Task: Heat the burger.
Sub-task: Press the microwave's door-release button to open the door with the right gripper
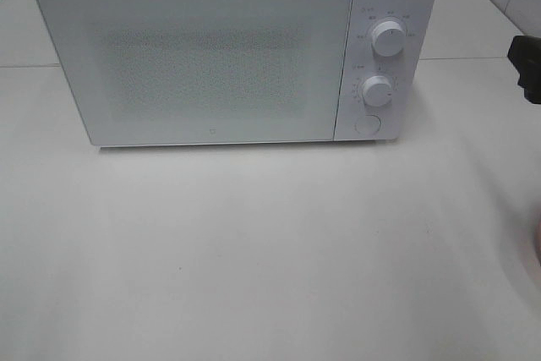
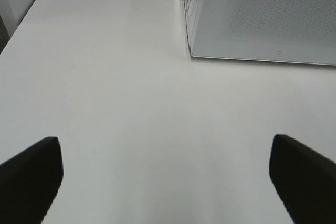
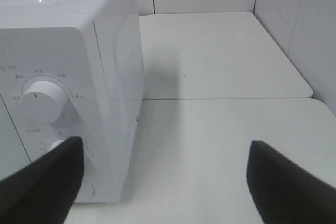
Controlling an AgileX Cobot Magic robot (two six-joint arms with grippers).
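step: probably opening the microwave [image 1: 211, 48]; its door [image 1: 203, 57] is shut
burger: in no view, so I can't place it; nothing readable through the door mesh
pink sliver [image 1: 538, 247]: at the desk [image 1: 254, 251] edge, 4 o'clock from the microwave; too cropped to identify
left end effector [image 2: 165, 182]: wide open and empty, over bare desk off the door's 7 o'clock corner
right end effector [image 3: 165, 182]: open and empty, at 3 o'clock of the control panel
how to do it: my read is the round button [image 1: 367, 124] at the panel's 6 o'clock releases the door. Press it square with one fingertip, clear of the lower knob [image 1: 377, 90] and upper knob [image 1: 388, 39]. If the door hinges at 9 o'clock, the left end effector should sit outside the swing arc.
exterior only: whole door front and the button; the left end effector is absent there
right wrist: microwave side wall, knob markings, desk seam behind
left wrist only: door's lower corner close up
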